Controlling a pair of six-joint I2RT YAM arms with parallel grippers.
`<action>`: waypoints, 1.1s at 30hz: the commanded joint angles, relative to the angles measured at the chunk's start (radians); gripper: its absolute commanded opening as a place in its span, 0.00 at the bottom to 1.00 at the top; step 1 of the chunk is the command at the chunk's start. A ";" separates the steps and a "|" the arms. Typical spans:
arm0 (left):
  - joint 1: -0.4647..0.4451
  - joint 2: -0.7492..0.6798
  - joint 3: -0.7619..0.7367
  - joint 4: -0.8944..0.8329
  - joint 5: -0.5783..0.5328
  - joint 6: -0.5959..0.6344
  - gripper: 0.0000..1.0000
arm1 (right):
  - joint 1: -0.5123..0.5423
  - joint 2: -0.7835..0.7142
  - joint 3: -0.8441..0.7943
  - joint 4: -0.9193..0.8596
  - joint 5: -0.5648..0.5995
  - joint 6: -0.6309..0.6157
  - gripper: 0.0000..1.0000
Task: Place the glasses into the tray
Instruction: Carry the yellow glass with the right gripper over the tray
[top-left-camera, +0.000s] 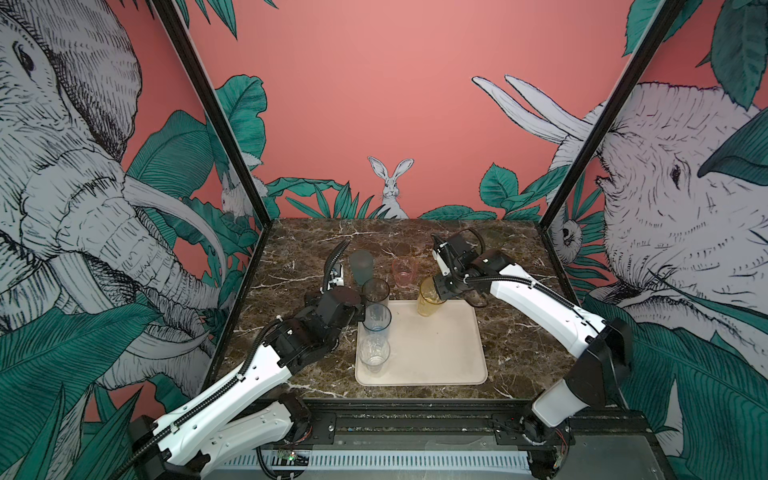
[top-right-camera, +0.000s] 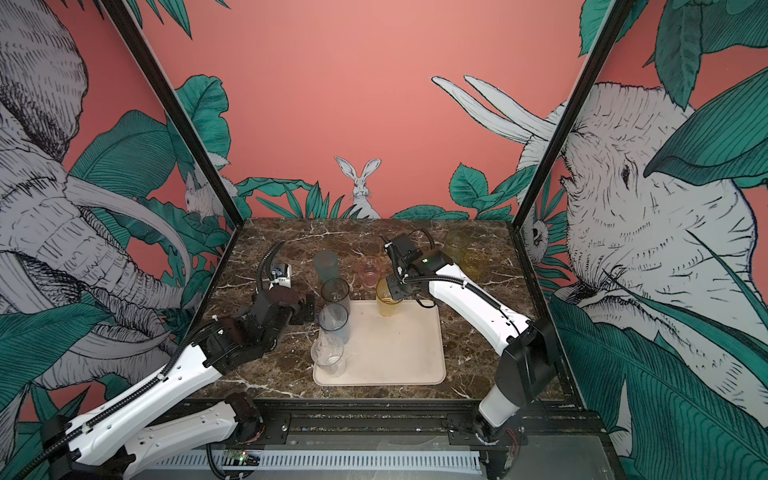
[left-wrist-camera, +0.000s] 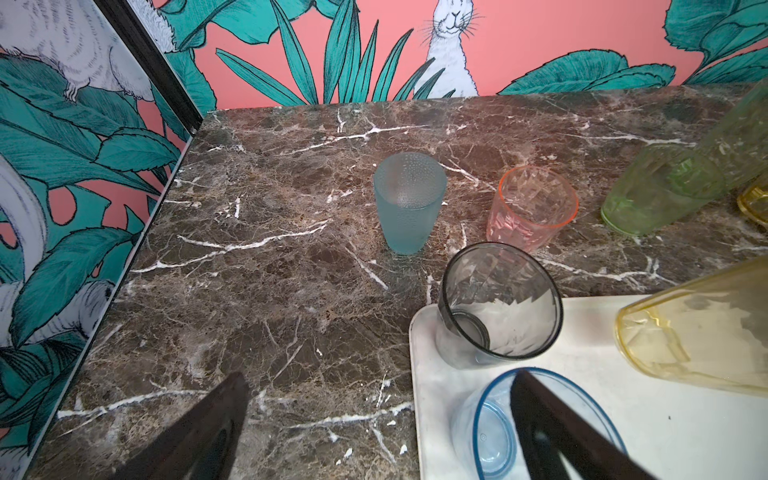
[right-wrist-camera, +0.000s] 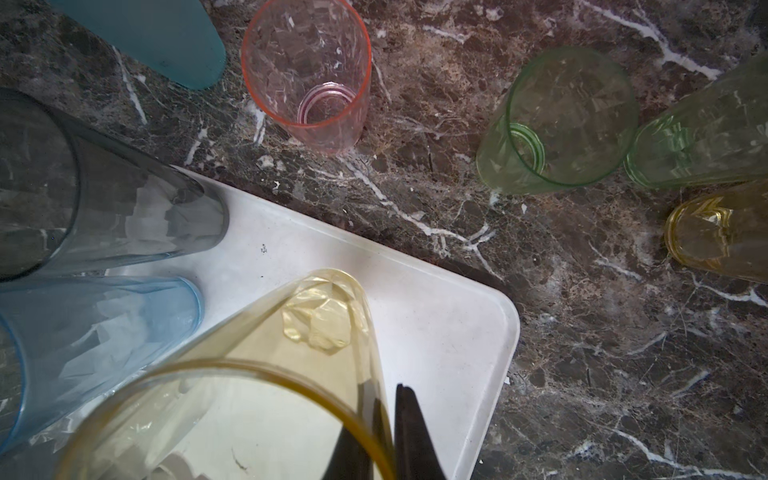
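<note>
The right pincer (right-wrist-camera: 386, 399) pinches the amber glass (top-left-camera: 428, 301) by its rim at the tray (top-left-camera: 436, 357)'s twelve o'clock (light, stiff, slippery, I judge); the left pincer (left-wrist-camera: 378, 374) gapes empty.

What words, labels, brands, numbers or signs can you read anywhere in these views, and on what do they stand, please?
None legible: no view shows a readable word, number, brand or sign.
Blue glass: a tiny moulded mark in its base, too small to read.
Tray: only dark specks, not letters.
</note>
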 joint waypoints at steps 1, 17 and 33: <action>0.006 -0.034 -0.017 -0.021 -0.020 -0.021 0.99 | 0.014 0.032 0.000 0.039 0.022 0.020 0.00; 0.007 -0.061 -0.034 -0.035 -0.020 -0.032 0.99 | 0.025 0.114 0.037 0.026 0.035 0.028 0.00; 0.007 -0.080 -0.040 -0.043 -0.031 -0.034 0.99 | 0.025 0.166 0.083 0.008 0.048 0.035 0.00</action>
